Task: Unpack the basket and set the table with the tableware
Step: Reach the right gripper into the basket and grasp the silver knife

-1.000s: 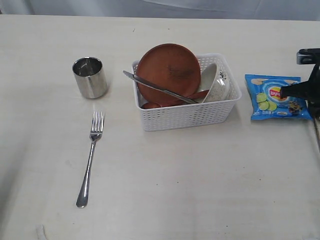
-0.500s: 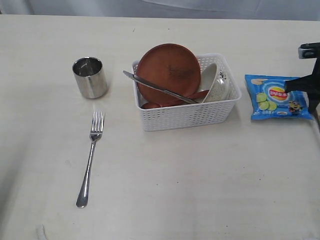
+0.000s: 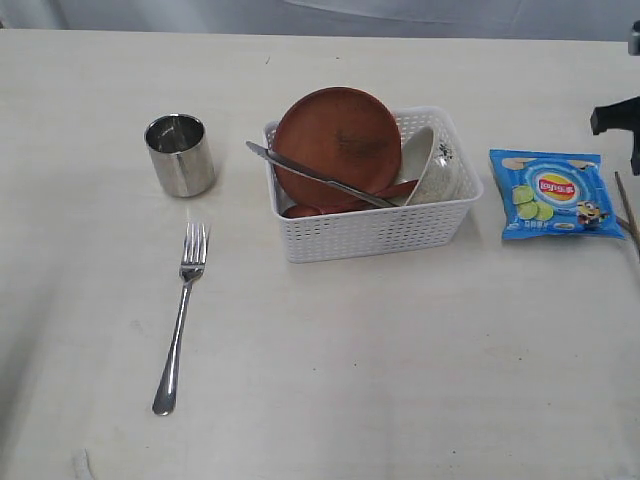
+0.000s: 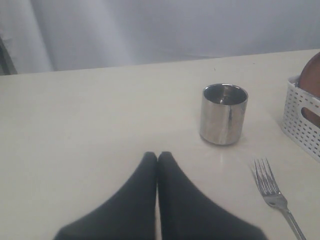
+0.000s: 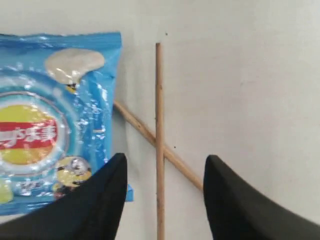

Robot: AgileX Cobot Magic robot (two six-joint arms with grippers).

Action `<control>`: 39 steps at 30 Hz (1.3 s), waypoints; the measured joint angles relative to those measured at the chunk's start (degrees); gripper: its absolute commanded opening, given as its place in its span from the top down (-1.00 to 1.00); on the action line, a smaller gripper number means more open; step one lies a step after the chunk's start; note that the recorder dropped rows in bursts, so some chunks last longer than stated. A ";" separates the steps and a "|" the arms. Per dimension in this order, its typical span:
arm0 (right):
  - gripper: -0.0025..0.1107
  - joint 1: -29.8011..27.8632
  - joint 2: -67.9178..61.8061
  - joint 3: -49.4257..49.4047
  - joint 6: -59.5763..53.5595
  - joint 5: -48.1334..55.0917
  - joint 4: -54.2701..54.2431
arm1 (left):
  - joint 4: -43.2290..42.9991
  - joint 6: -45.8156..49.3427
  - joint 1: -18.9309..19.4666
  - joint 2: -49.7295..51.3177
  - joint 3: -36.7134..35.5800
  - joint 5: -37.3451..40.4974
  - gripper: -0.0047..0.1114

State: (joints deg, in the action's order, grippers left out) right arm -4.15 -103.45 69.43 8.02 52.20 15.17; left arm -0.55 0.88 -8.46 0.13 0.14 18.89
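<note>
Plate (image 3: 337, 140), bowl (image 3: 432, 165), knife (image 3: 310, 172) in basket (image 3: 370, 235) | left claw (image 4: 157, 156) together near cup (image 4: 223, 114) | right claw (image 5: 165, 160) apart over crossed chopsticks (image 5: 159, 100)

This looks like a staged lab setup. A bare cream tabletop (image 3: 400, 350) ends at a plain grey curtain (image 3: 330, 14) along the frame's top edge.
</note>
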 measured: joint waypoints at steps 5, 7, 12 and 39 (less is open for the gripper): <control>0.14 0.00 7.60 0.00 -11.05 -2.04 -12.53 | 0.00 0.00 0.00 0.00 0.00 0.00 0.92; 0.14 0.10 10.61 0.00 -17.90 -2.30 -20.43 | 0.00 0.00 0.00 0.00 0.00 0.00 0.92; 0.14 5.63 15.72 0.09 -27.35 -2.45 -28.39 | 0.00 0.00 0.00 0.00 0.00 0.00 0.92; 0.14 49.58 0.32 0.09 -13.92 -17.09 0.86 | 0.00 0.00 0.00 0.00 0.00 0.00 0.92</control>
State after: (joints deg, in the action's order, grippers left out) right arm 45.42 -103.12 69.52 -5.90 35.10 16.03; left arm -0.55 0.88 -8.46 0.13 0.14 18.89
